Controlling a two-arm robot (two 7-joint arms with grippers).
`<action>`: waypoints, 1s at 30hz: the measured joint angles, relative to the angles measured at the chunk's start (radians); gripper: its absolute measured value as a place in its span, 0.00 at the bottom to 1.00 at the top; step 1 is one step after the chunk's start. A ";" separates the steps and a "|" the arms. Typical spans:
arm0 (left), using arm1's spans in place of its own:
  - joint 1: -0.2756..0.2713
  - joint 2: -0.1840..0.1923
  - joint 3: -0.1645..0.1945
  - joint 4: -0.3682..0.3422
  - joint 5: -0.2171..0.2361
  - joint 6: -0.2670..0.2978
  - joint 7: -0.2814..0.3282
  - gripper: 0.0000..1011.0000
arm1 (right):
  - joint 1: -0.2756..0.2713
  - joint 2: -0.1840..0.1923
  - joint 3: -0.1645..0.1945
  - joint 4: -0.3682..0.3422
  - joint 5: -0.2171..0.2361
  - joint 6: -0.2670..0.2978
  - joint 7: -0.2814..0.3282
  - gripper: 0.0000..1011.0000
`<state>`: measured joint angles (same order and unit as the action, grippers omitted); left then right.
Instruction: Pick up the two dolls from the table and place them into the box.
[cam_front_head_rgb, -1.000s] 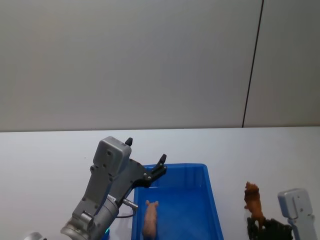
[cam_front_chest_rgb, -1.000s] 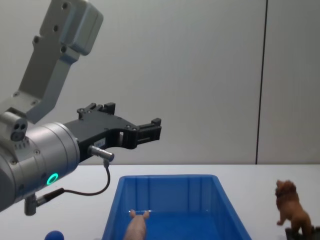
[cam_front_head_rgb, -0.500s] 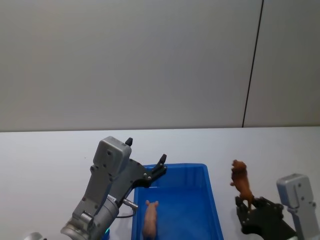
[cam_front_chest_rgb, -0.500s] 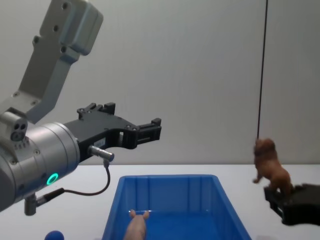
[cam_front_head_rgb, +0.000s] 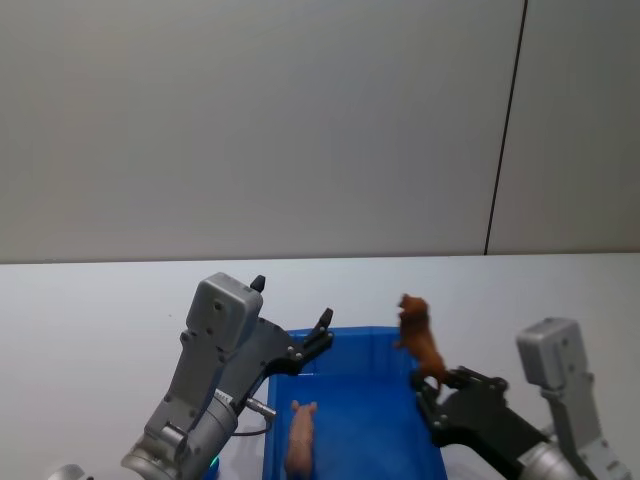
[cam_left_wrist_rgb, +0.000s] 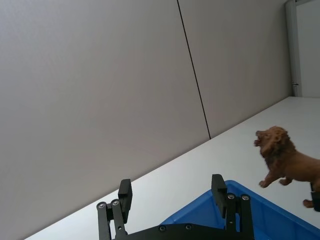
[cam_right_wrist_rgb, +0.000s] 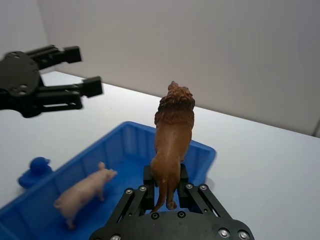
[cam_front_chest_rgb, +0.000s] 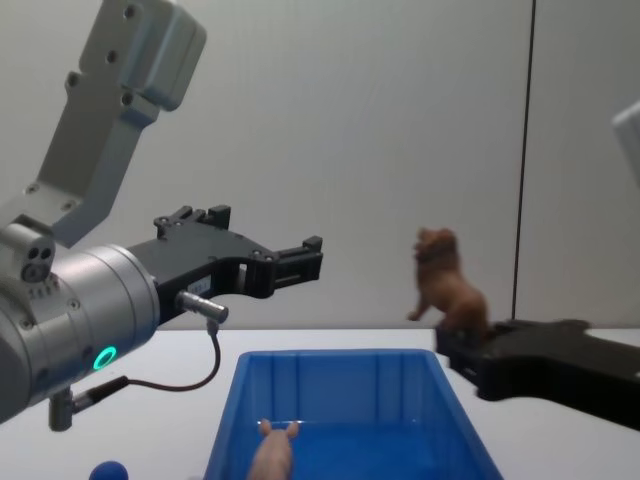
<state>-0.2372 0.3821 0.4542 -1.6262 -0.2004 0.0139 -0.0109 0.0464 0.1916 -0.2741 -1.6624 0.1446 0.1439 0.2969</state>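
My right gripper (cam_front_head_rgb: 440, 383) is shut on the hind legs of the reddish-brown doll (cam_front_head_rgb: 418, 338), holding it upright in the air over the right rim of the blue box (cam_front_head_rgb: 368, 356). The same doll (cam_right_wrist_rgb: 172, 132) stands up between the black fingers (cam_right_wrist_rgb: 148, 181) in the right wrist view, and it shows in the chest view (cam_front_chest_rgb: 448, 285) above the box (cam_front_chest_rgb: 340, 385). The pale pink doll (cam_front_head_rgb: 300, 436) lies on the box floor (cam_right_wrist_rgb: 82, 192). My left gripper (cam_front_head_rgb: 292, 300) hangs open and empty above the box's back left corner (cam_front_chest_rgb: 272, 228).
The white table (cam_front_head_rgb: 100, 310) spreads around the box and ends at a grey wall with a dark vertical seam (cam_front_head_rgb: 505, 130). A small blue toy (cam_right_wrist_rgb: 34, 170) sits on the table just outside the box's left side.
My right gripper has carried the reddish-brown doll up and to the left, from beside the box to over its right rim. The left arm and the pink doll have not moved.
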 joint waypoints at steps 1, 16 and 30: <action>0.000 0.000 0.000 0.000 0.000 0.000 0.000 0.99 | 0.012 -0.008 -0.003 0.012 0.003 -0.001 0.019 0.24; 0.000 0.000 0.000 0.000 0.000 0.000 0.000 0.99 | 0.128 -0.072 -0.022 0.139 0.025 0.009 0.127 0.66; 0.000 0.000 0.000 0.000 0.000 0.000 0.000 0.99 | 0.134 -0.069 -0.011 0.137 0.023 0.002 0.040 0.99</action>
<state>-0.2372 0.3821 0.4542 -1.6262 -0.2005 0.0139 -0.0109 0.1808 0.1230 -0.2849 -1.5256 0.1674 0.1458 0.3369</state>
